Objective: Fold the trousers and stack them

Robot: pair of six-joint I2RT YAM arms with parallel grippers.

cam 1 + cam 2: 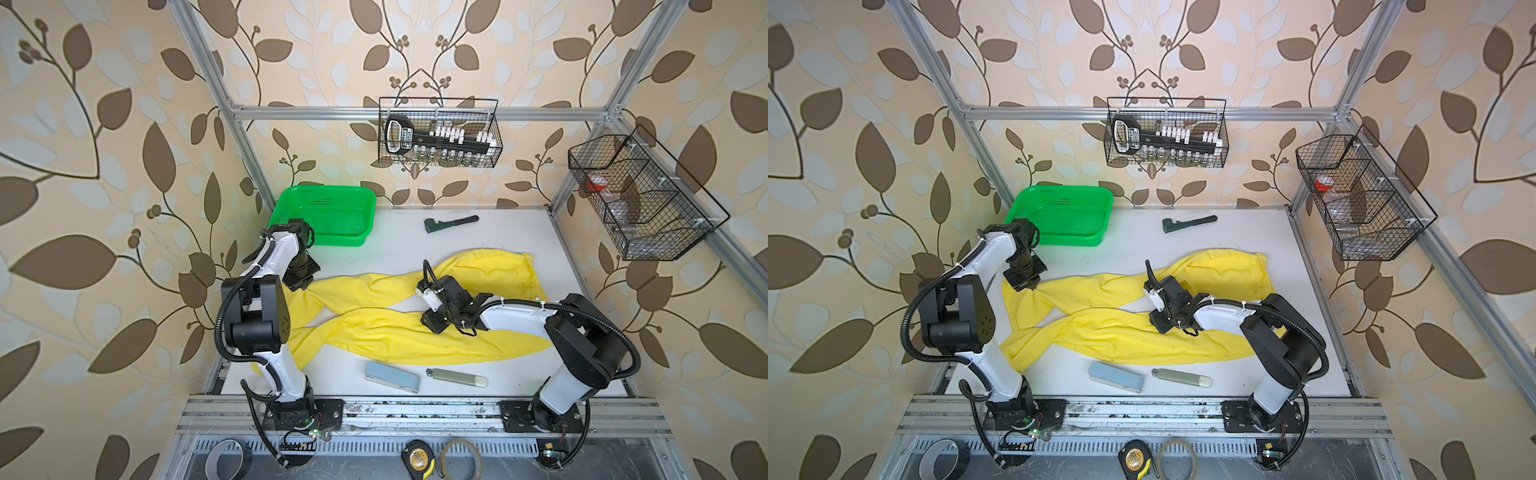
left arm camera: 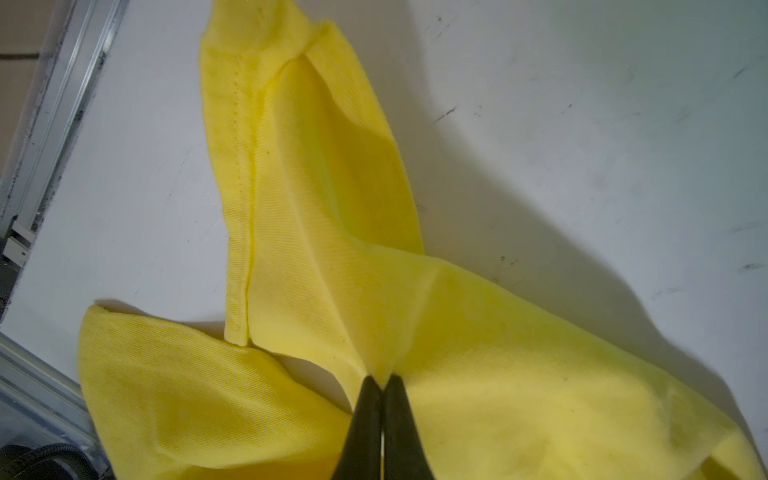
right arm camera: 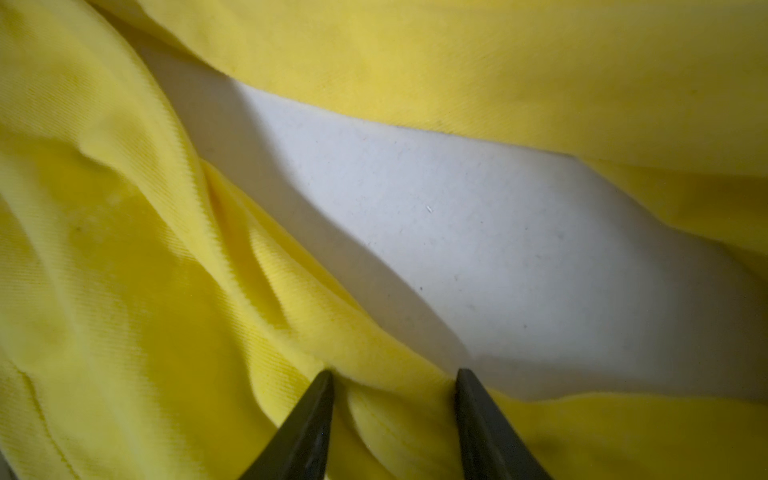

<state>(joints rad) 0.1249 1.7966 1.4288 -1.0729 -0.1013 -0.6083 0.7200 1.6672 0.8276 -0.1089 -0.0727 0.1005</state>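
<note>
The bright yellow trousers (image 1: 374,328) (image 1: 1108,328) lie spread across the white table (image 1: 399,245), waistband at the right and both legs running left. My left gripper (image 1: 301,286) (image 1: 1027,286) stands over the far leg's end at the left. In the left wrist view it (image 2: 381,379) is shut on a pinched peak of the cloth (image 2: 332,249). My right gripper (image 1: 432,326) (image 1: 1158,323) hangs low over the crotch. Seen from the right wrist, it (image 3: 395,374) is open, fingertips (image 3: 326,386) astride a raised fold of cloth (image 3: 124,291).
A green mesh basket (image 1: 328,216) (image 1: 1063,214) sits at the back left. A dark wrench (image 1: 451,223) lies behind the trousers. In front lie a light blue case (image 1: 392,376) and a pale green tube (image 1: 457,377). Wire baskets (image 1: 440,133) hang on the walls.
</note>
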